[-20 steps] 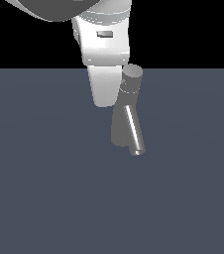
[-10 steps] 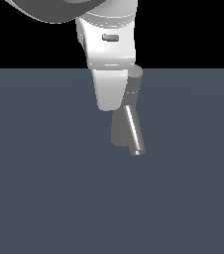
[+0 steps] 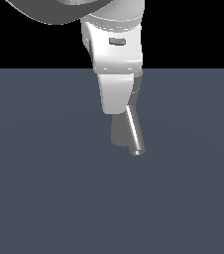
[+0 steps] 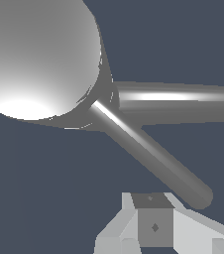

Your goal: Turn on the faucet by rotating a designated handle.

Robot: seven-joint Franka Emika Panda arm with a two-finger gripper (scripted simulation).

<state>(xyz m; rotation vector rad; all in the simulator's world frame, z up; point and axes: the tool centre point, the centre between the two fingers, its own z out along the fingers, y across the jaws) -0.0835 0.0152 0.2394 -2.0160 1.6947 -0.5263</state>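
The grey metallic faucet (image 3: 121, 131), a tapering body with a slanted tubular spout (image 3: 135, 134), is seen standing on the dark grey-blue worktop (image 3: 39, 188), well away from any visible edge. In the exterior view the white robot gripper (image 3: 117, 96) is placed directly in front of the faucet's upper part, so the cap is hidden there.

In the wrist view the round cap (image 4: 37, 54) is seen end-on, with two tubes leaving it: a thicker one and a slimmer, bright rod, judged to be the handle (image 4: 148, 151). The handle's long axis runs out from the cap, with its free end just beside one white fingertip (image 4: 153, 225).

Whether the jaws are parted or closed cannot be told; nothing is seen gripped. A sideways push across that axis is judged to be required.
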